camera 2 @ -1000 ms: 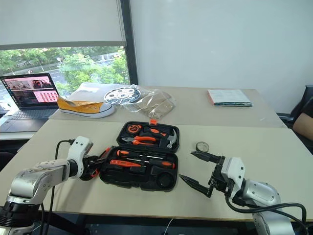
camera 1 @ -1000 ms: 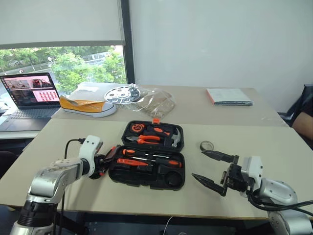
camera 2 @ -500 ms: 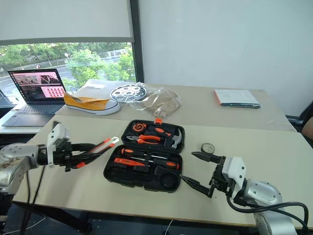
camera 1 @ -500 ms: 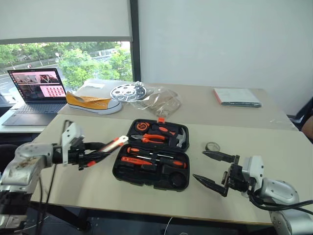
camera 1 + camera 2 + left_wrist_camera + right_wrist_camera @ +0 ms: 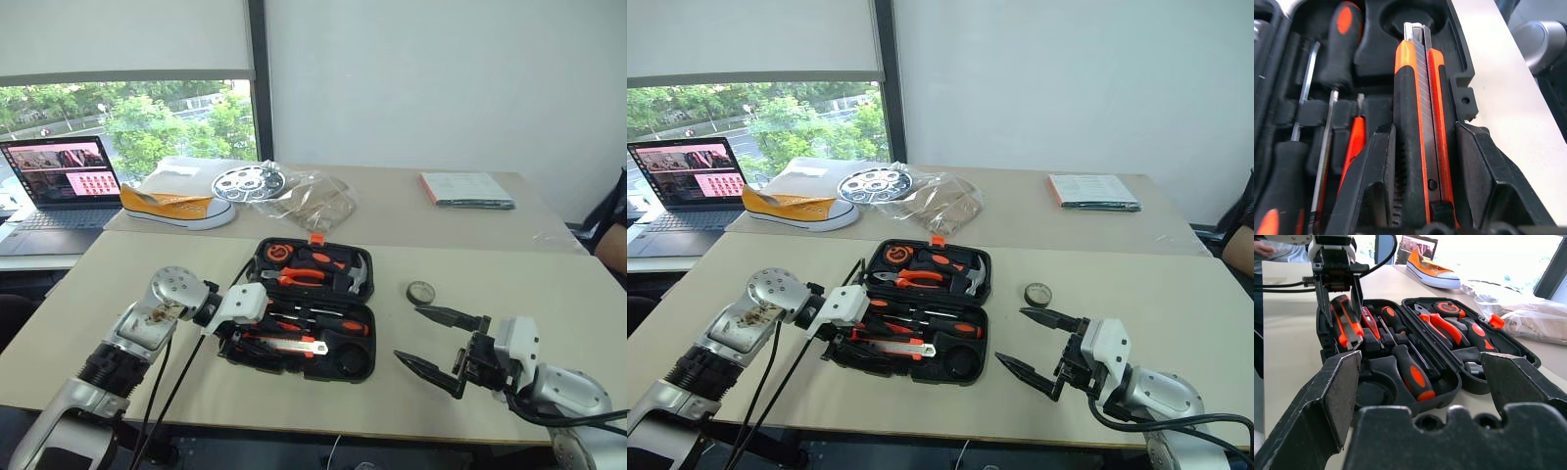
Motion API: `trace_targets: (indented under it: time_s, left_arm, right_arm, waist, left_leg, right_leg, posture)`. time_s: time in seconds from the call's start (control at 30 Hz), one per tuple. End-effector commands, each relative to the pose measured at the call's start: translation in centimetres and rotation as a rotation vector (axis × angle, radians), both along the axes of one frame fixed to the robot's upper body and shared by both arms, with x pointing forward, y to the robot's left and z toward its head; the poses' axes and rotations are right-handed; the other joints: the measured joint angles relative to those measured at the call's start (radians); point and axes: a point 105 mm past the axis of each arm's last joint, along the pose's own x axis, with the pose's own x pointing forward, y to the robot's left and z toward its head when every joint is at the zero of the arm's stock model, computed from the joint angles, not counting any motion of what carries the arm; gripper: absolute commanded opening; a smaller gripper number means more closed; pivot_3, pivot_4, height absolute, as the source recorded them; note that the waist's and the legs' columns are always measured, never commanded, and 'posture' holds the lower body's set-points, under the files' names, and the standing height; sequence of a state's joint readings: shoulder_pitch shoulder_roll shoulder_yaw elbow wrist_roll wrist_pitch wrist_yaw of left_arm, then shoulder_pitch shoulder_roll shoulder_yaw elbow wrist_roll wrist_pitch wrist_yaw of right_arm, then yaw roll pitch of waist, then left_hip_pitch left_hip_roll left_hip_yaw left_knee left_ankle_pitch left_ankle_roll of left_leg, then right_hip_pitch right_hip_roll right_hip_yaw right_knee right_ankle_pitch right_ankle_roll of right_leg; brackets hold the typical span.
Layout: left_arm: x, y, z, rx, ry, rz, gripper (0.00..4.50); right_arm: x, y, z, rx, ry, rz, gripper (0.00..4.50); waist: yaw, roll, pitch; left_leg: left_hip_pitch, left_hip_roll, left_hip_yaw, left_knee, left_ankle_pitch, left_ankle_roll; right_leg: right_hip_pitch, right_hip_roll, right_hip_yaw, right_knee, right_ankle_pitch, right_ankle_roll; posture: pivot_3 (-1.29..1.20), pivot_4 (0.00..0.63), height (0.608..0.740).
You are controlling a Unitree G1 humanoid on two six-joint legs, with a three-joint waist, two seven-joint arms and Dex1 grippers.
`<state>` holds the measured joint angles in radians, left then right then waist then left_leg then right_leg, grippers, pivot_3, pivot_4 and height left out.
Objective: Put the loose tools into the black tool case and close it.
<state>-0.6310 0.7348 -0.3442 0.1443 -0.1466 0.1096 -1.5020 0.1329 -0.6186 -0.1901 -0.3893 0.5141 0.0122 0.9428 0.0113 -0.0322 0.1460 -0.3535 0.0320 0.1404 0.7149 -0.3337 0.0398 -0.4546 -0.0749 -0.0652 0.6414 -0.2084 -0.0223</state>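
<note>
While gripped, utility knife point(image 5: 1418, 127) butt hidden

You have a beige counter point(image 5: 147, 264) before a plain white wall point(image 5: 421, 78), with a half-shaded window point(image 5: 127, 117) showing daylit green trees.

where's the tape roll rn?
The small black tape roll lies flat on the beige table, right of the open black plastic tool case, just beyond the open right tool.
</note>
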Motion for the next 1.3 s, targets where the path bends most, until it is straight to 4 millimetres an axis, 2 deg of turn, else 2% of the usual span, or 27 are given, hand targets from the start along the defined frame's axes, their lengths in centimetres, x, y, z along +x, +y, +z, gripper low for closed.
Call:
trace_targets:
  time_s: [0.03,0.33,0.4,0.5,0.63,0.77,0.87,1.1,1.3]
  left_arm:
    - [0.7,-0.4,-0.1,0.039,-0.047,-0.002,1.44]
    - [0.2,-1.5,-0.4,0.026,0.019,-0.036,1.44]
    - [0.2,-1.9,0.0,-0.011,0.027,-0.030,2.40]
    - [0.8,-2.3,1.5,-0.099,-0.021,-0.025,3.35]
    - [0.9,-2.2,4.1,-0.220,-0.032,-0.032,3.35]
    - [1.7,-1.4,5.1,-0.266,-0.102,-0.004,3.35]
    - [1.4,-0.5,4.0,-0.228,-0.075,0.006,2.68]
    - [0.4,0.0,1.4,-0.185,-0.034,-0.001,0.04]
    - [0.9,-0.1,-0.5,-0.148,-0.049,0.040,0.01]
  right_arm:
    - [-0.4,0.1,1.3,-0.001,-0.052,-0.006,4.50]
    - [-0.3,0.1,1.3,0.007,-0.057,-0.018,4.50]
    - [-0.3,0.2,1.2,0.008,-0.056,-0.017,4.50]
    - [-0.2,0.2,1.2,0.008,-0.053,-0.015,4.50]
    - [-0.2,0.3,1.0,0.009,-0.048,-0.013,4.50]
    - [-0.1,0.4,0.9,0.014,-0.045,-0.011,4.50]
    - [0.0,0.5,0.7,0.017,-0.044,-0.009,4.50]
    - [0.1,0.3,0.7,0.017,-0.043,-0.011,4.50]
    - [0.0,0.2,0.7,0.014,-0.040,-0.013,4.50]
  waist:
    - [0.000,0.000,0.000]
    - [0.006,0.000,0.000]
    - [0.008,0.000,0.000]
    - [0.011,0.000,0.000]
    - [0.004,0.000,0.000]
    - [0.000,0.000,0.000]
    - [-0.002,0.000,0.000]
    - [0.000,0.000,0.000]
    - [0.002,0.000,0.000]
  left_leg:
    - [0.000,0.000,0.000,0.000,0.000,0.000]
    - [0.000,-0.001,0.000,0.002,-0.001,0.002]
    - [0.000,-0.001,0.000,0.003,-0.001,0.003]
    - [-0.001,-0.001,0.000,0.004,-0.002,0.004]
    - [-0.002,-0.001,0.000,0.007,-0.004,0.007]
    - [-0.002,0.000,0.000,0.007,-0.003,0.006]
    - [0.000,-0.001,0.000,0.007,-0.003,0.006]
    - [-0.001,-0.001,0.001,0.007,-0.003,0.006]
    - [-0.001,-0.001,0.000,0.008,-0.003,0.006]
  right_leg:
    - [0.000,0.000,0.000,0.000,0.000,0.000]
    - [0.001,-0.001,0.000,0.000,0.000,0.002]
    - [0.002,-0.001,0.000,0.000,0.000,0.002]
    - [0.002,-0.002,0.000,0.000,0.000,0.003]
    - [0.002,-0.002,0.000,-0.001,0.000,0.005]
    - [0.002,-0.002,0.000,0.000,0.000,0.005]
    - [0.002,-0.001,0.001,0.001,0.000,0.005]
    - [0.002,-0.002,0.001,0.001,0.000,0.005]
    - [0.003,-0.002,0.001,0.001,0.001,0.005]
  posture:
    - [0.00,0.150,0.740]
    - [0.00,0.150,0.740]
    - [0.00,0.150,0.740]
    - [0.00,0.150,0.740]
    - [0.00,0.150,0.740]
    - [0.00,0.150,0.740]
    - [0.00,0.150,0.740]
    - [0.00,0.150,0.740]
    - [0.00,0.150,0.740]
